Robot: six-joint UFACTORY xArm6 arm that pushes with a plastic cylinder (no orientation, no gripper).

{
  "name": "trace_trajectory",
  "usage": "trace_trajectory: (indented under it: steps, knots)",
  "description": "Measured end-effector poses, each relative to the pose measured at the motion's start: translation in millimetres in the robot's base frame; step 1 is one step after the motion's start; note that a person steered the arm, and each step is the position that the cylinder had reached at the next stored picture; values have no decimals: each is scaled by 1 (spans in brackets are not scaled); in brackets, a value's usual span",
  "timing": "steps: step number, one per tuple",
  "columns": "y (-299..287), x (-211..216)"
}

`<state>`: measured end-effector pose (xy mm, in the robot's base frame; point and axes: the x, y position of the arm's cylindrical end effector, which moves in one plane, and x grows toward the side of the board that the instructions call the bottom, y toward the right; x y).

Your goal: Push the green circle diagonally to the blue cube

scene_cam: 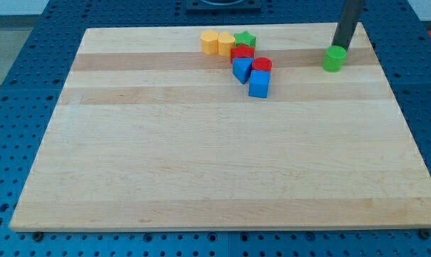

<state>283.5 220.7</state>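
The wooden bench (201, 157) fills most of the view, and its whole left half and bottom stretch lie bare, from the left edge across to the middle. The blocks sit bunched near the top edge, a little right of centre. Leftmost there is an orange block (210, 42), touching a yellow block (225, 43) on its right. Next comes a green star (245, 40), closest to the top edge, with a red block (241, 53) just below it. Under that lies a blue block (241, 69) with a slanted shape, then a red cylinder (262, 65), and just below it the blue cube (259, 84), the lowest of the cluster.

A strip of open wood separates this group from the green circle (334, 59), which stands well apart toward the view's right, near the top right corner and close to the right edge. My tip (340, 48) sits at the circle's upper right side, touching or just beside it. The tool is a plain rod with nothing to clench or release; it grasps nothing.
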Motion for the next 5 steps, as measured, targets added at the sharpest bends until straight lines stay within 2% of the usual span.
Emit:
trace_trajectory:
  steps: [2, 5]
  knots:
    - [-18, 32]
    - [-30, 124]
